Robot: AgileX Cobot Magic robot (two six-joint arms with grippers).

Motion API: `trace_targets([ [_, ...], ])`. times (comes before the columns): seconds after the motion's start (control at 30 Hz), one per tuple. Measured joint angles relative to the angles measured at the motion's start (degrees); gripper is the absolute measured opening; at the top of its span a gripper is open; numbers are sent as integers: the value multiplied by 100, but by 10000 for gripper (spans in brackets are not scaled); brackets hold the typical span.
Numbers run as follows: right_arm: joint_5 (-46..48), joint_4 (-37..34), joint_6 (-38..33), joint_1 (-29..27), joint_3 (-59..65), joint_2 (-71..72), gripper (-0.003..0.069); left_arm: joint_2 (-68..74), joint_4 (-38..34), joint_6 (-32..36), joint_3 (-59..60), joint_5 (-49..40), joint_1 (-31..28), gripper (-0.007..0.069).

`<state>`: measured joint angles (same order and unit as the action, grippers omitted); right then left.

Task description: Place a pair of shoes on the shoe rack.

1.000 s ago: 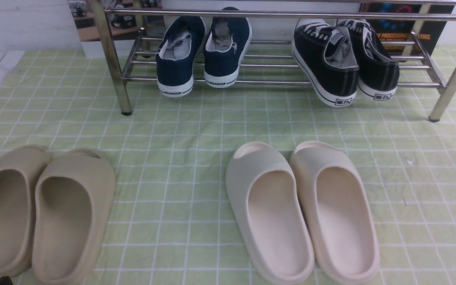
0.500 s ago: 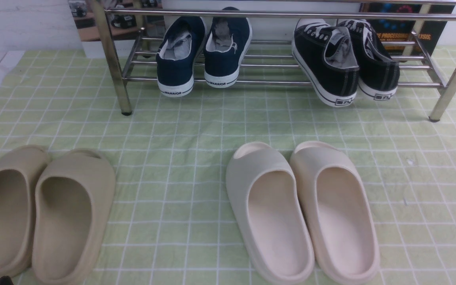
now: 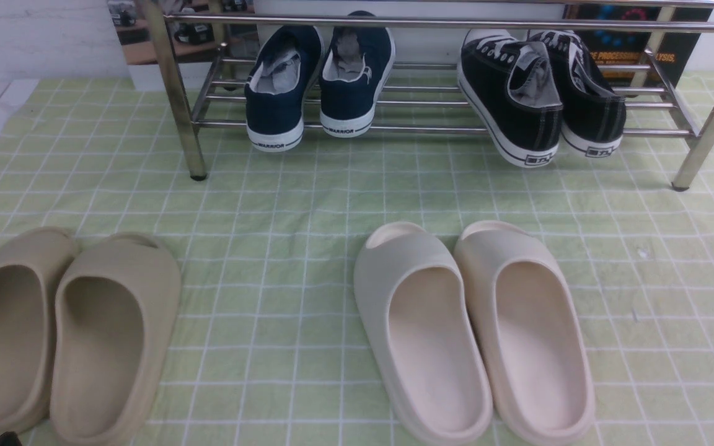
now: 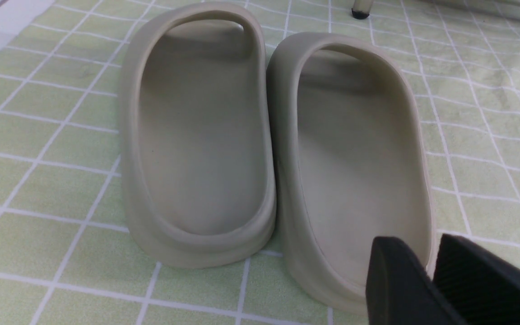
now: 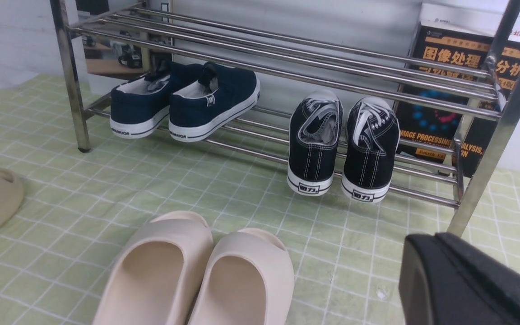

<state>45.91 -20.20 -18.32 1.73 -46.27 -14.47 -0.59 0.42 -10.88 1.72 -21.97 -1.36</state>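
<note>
The pair of shoes [image 3: 540, 93], black canvas sneakers with white laces, already sits on the lower shelf of the shoe rack [image 3: 456, 23], at its right end, toes pointing to the far side and heels hanging a little over the near bar. The left shoe of the pair stands a little apart from its mate and dips toward the cloth, so it may be the less settled of the two. Each white heel strip carries a small black logo; the right wrist view shows it as two Chinese characters, too small to read with confidence.

To their left on the same shelf stand the navy sneakers [image 3: 317, 80], heels likewise toward the robot, each heel strip printed WARRIOR. Behind the rack's right end a dark book [image 5: 456, 90] stands upright; its cover shows large Chinese characters and the English words IMAGE PROCESSING and part of ANALYSIS.

The left arm sits low and the right one higher, both near, well apart from the rack, which suggests the placing is done. The left gripper [image 4: 431, 266] hovers just over the heel of the right-hand beige slipper [image 4: 355, 158], its jaws a little apart and holding nothing. The right gripper [image 5: 440, 271] shows as one dark mass, jaws pressed together, empty, with the cream slippers [image 5: 197, 271] on the green checked cloth [image 3: 307, 186] to its left
</note>
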Motion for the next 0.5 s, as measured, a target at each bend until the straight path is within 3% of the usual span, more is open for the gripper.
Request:
trace_targets([
  [0.23, -1276, 20, 85, 94, 849, 109, -5, 0, 0, 0, 0, 0, 0, 165],
  [0.33, -2450, 415, 666, 32, 1894, 428, -5, 0, 0, 0, 0, 0, 0, 165],
  [0.5, -3322, 1339, 1636, -309, 3312, 935, -5, 0, 0, 0, 0, 0, 0, 168],
])
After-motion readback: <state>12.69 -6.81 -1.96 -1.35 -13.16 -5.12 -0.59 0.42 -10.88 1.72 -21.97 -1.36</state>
